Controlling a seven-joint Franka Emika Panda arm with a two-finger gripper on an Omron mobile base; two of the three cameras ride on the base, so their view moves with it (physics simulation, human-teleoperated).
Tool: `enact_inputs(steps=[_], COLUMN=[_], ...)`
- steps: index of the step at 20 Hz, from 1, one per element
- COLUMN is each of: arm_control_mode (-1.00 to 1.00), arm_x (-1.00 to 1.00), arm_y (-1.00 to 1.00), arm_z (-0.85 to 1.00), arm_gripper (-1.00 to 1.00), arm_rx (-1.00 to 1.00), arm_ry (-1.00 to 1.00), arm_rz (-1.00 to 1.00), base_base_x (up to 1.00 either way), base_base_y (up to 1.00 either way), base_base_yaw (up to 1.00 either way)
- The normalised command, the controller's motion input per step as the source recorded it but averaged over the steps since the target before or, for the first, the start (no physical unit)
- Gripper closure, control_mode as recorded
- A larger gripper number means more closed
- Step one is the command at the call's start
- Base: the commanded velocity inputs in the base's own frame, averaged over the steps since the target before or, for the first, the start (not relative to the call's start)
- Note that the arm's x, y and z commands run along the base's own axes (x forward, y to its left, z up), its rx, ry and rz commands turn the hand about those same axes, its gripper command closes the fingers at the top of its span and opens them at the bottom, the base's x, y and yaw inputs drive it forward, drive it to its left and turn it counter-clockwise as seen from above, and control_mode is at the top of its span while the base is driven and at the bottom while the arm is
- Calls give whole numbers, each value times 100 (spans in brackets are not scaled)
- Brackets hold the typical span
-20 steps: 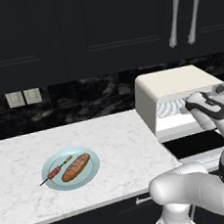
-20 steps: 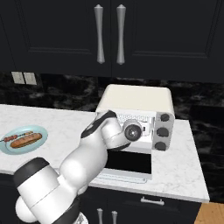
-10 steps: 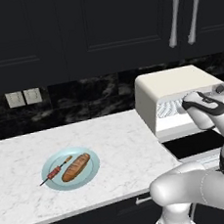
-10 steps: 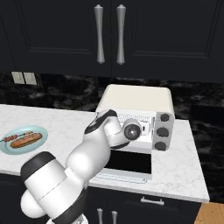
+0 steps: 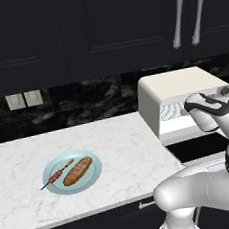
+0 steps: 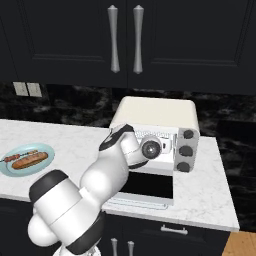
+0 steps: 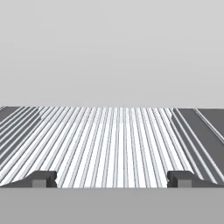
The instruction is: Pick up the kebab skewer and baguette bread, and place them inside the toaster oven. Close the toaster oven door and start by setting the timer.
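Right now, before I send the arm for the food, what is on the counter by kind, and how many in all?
Food: 2, thin dark kebab skewer with reddish meat chunks, golden-brown oblong baguette bread
Dishes: 1, round pale blue plate
Appliances: 1, cream-white boxy toaster oven, door open
Total: 4

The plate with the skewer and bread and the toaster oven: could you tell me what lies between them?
Nothing: bare marble counter separates the plate from the toaster oven, in the left base view.
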Motion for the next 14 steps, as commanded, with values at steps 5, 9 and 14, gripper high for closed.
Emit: enact_inputs(steps=[5,9,14], arm_control_mode=[-100,-100,-100], arm_x=[1,12,12], arm_y=[0,0,0], arm_z=[-10,-3,0], arm_gripper=[-100,-100,-100], arm_rx=[0,0,0], arm_ry=[0,0,0], arm_rz=[0,0,0], base_base_x=[0,0,0], base_base_y=[0,0,0], base_base_yaw=[0,0,0])
